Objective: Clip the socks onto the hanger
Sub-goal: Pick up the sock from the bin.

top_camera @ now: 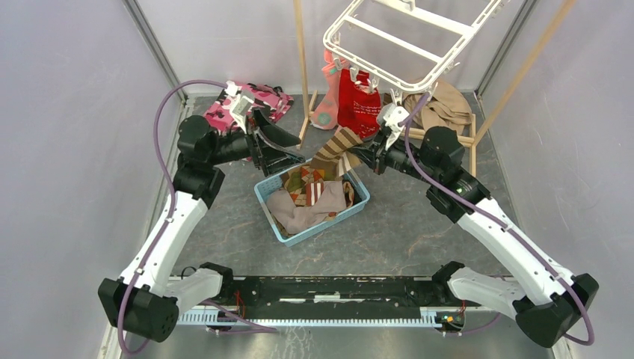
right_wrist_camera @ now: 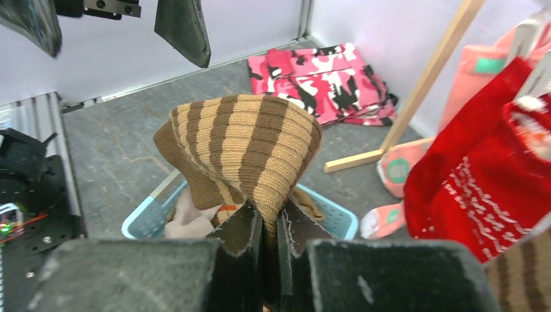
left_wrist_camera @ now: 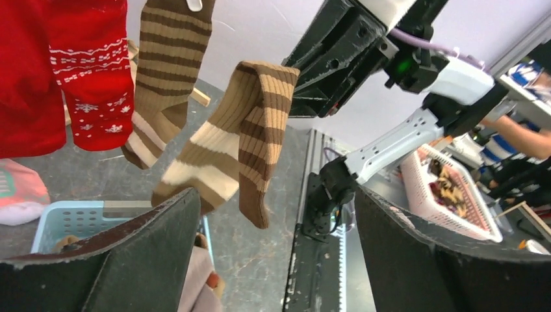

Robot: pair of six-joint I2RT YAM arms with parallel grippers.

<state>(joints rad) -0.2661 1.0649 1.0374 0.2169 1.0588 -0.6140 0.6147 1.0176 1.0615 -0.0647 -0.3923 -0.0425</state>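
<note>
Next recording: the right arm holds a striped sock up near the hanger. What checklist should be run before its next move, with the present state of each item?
1. Right gripper shut on the brown-and-cream striped fabric sock: ok.
2. Left gripper open and holding nothing: ok.
3. Held sock hangs clear of the light-blue plastic basket: ok.
4. Sock edge lies flat for a clip: not ok, it is doubled over at the fingers.
5. Free clip on the white plastic rectangular hanger frame near the sock: cannot tell.
6. Red sock with white marks hangs from the frame: ok.
</note>
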